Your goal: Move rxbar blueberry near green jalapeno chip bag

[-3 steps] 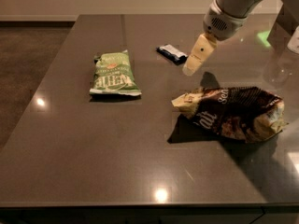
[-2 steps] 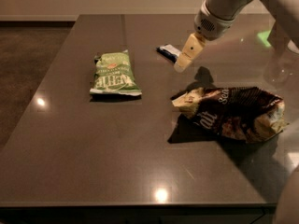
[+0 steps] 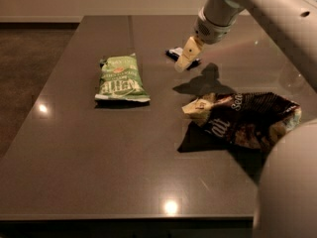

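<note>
Right, starting at the left: the green jalapeno chip bag lies flat on the table, its white lettering upside down to us, with bare surface on every side. Out at its 2 o'clock, well apart, there's the rxbar blueberry, small, dark and flat on the table, with a white patch showing.

The jaws hang on the near side of the bar, tilted downward from the arm and covering part of the wrapper. Whether they are parted or closed I cannot tell, but they don't have hold of anything. Further right, at the bar's 5 o'clock, a big crumpled brown chip bag sprawls across the table.

So this looks like the pickup, and it's a fiddly one. That bar is thin and sits flush with the surface, so the jaws want to come down low, centred on the wrapper and squared across its narrow side. A glancing touch would likely just skate it along the slick tabletop.

Once it's gripped, a small lift should do. The carry then runs toward 8 o'clock, over open table and away from the brown bag. Best to set it down just beside the green bag's near-right edge without nudging the bag itself.
</note>
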Motion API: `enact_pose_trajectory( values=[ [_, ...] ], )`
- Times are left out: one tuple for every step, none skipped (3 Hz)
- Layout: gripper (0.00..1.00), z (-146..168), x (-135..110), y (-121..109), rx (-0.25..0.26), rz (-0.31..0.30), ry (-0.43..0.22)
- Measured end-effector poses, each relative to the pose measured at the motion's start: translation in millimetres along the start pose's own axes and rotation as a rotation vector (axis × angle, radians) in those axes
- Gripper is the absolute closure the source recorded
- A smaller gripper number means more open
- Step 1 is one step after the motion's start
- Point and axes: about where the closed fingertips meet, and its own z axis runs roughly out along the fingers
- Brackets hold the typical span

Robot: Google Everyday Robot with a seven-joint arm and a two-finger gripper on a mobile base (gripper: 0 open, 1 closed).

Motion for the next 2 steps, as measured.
enact_pose_trajectory(
  values=[
    [0.0,26.1,-6.3,-8.3,-0.012,0.044,0.035],
    [0.0,50.3,-10.7,-9.5,-0.036,0.075,0.064]
  ],
)
